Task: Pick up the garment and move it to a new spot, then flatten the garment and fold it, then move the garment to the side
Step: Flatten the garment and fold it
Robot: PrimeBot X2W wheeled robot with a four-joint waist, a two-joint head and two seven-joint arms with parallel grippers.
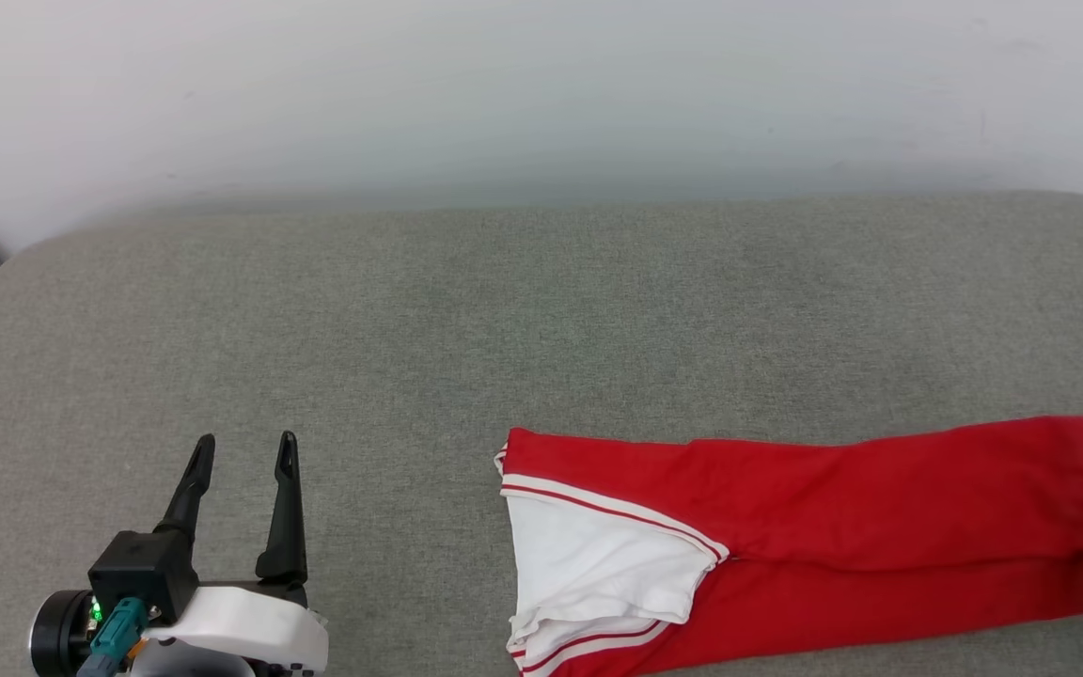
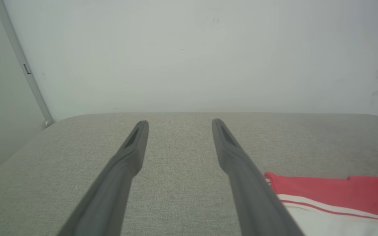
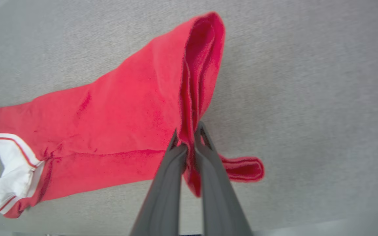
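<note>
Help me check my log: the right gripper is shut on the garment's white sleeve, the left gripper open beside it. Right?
No. The right gripper is shut on a red fold of the garment, away from its white sleeve, as the right wrist view shows. The left gripper is open.

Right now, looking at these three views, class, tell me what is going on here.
A two-armed robot is handling a red garment with a white sleeve, lying as a long strip on a grey cushioned surface. Its right claw is shut on a bunched fold at the plain red end. Its left claw hangs open over the surface off the sleeve end, touching nothing.
</note>
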